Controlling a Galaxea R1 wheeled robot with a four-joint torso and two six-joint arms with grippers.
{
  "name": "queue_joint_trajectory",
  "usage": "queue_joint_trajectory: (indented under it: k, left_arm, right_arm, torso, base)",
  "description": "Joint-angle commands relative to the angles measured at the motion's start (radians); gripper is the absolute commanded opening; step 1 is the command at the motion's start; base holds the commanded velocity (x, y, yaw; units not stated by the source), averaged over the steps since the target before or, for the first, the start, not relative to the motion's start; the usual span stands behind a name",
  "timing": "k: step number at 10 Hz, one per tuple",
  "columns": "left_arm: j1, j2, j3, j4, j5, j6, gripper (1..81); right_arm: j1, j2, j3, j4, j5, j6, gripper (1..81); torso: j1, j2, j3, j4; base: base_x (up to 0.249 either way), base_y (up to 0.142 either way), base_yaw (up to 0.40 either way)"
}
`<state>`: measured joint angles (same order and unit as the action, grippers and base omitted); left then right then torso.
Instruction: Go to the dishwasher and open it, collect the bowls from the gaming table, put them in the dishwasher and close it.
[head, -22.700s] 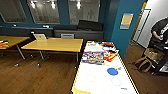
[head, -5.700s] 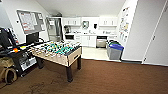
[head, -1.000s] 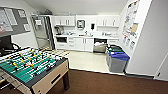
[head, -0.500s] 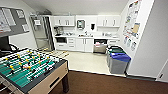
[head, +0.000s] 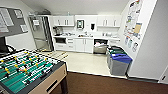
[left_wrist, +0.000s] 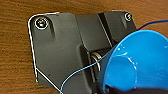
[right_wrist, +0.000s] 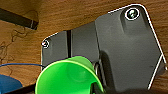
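Stretching across the far wall in the head view, a white kitchenette has upper cabinets and a counter, and the dishwasher sits open under that counter, its rack showing between the white cabinet doors and the bins. A tall steel refrigerator stands at the kitchenette's other end, beside a dark notice board on the side wall. Near the camera, the table-football table with its green field, rods and pale wooden side takes the lower corner, resting on brown carpet that meets the pale kitchen floor. Against the poster-covered wall stand the waste bins, the nearest a grey one with a blue lid. In the left wrist view a blue bowl shows large and tilted against the robot's dark plate, with brown floor behind and a thin blue cable crossing; the left end effector's fingers are hidden, so whether they grip the bowl cannot be told. In the right wrist view a smaller green bowl sits likewise against the plate, its hollow facing the camera; the right end effector's state cannot be told either.
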<state>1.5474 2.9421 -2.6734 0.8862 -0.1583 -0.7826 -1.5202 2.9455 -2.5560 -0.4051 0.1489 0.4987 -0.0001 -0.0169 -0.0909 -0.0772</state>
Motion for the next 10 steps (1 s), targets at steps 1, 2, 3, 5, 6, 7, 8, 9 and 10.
queue_joint_trajectory:
  k: [1,2,3,5,6,7,8,9,10]
  left_arm:
    - [-0.033,0.002,0.009,0.010,0.009,0.002,1.0]
    - [-0.033,0.002,0.009,0.010,0.010,0.002,1.0]
    - [-0.033,0.002,0.009,0.010,0.009,0.002,1.0]
    - [-0.033,0.002,0.009,0.011,0.010,0.002,1.0]
    - [-0.033,0.002,0.009,0.011,0.011,0.002,1.0]
    - [-0.033,0.002,0.009,0.011,0.011,0.002,1.0]
    - [-0.033,0.002,0.009,0.011,0.011,0.002,1.0]
    - [-0.033,0.002,0.009,0.011,0.013,0.002,1.0]
    - [-0.033,0.002,0.009,0.011,0.013,0.003,1.0]
  right_arm:
    - [0.042,-0.004,0.002,-0.012,-0.040,0.000,1.0]
    - [0.042,-0.004,0.002,-0.012,-0.040,0.000,1.0]
    - [0.042,-0.004,0.001,-0.012,-0.040,0.000,1.0]
    - [0.042,-0.004,0.002,-0.012,-0.040,0.000,1.0]
    - [0.042,-0.004,0.002,-0.012,-0.040,0.000,1.0]
    - [0.044,-0.003,0.002,-0.012,-0.040,0.000,1.0]
    - [0.044,-0.003,0.002,-0.012,-0.040,0.000,1.0]
    - [0.044,-0.003,0.002,-0.012,-0.040,0.000,1.0]
    - [0.042,-0.003,0.002,-0.012,-0.040,0.000,1.0]
  torso:
    - [0.000,0.000,0.000,0.000]
    - [0.000,0.000,0.000,0.000]
    - [0.000,0.000,0.000,0.000]
    - [0.000,0.000,0.000,0.000]
    - [0.000,0.000,0.000,0.000]
    - [0.000,0.000,0.000,0.000]
    - [0.000,0.000,0.000,0.000]
    - [0.000,0.000,0.000,0.000]
    - [0.000,0.000,0.000,0.000]
  base:
    - [0.132,-0.065,0.000]
    - [0.132,-0.064,0.000]
    - [0.132,-0.065,0.000]
    - [0.132,-0.062,0.000]
    - [0.132,0.000,0.000]
    - [0.132,0.000,0.000]
    - [0.132,0.000,0.000]
    - [0.132,0.000,0.000]
    - [0.132,0.000,0.000]
